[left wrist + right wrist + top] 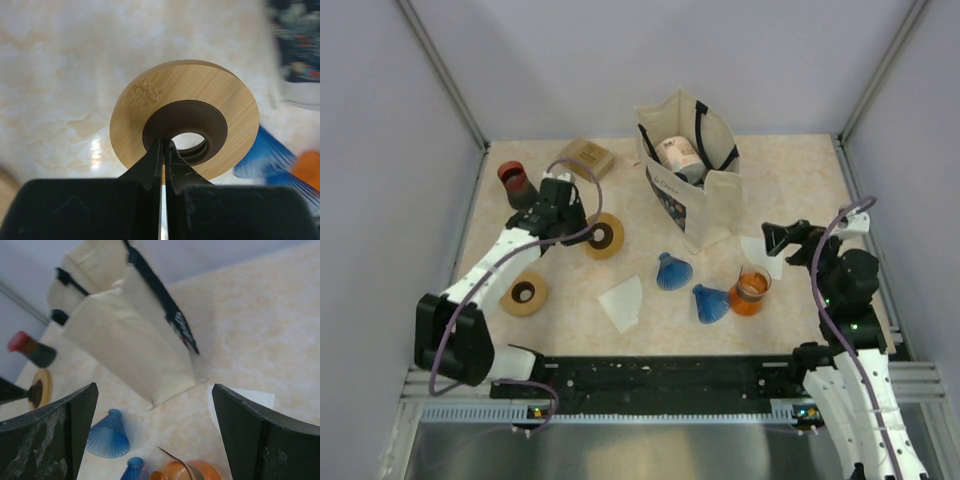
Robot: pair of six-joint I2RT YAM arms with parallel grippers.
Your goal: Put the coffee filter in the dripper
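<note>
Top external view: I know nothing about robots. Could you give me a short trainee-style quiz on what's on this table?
1. True or false: the left gripper is shut on the round wooden ring with a dark centre.
2. How many blue ribbed cone drippers are on the beige marbled table?
3. The right gripper is: A wide open, B shut, C hidden.

Key: 1 true; 2 two; 3 A.
</note>
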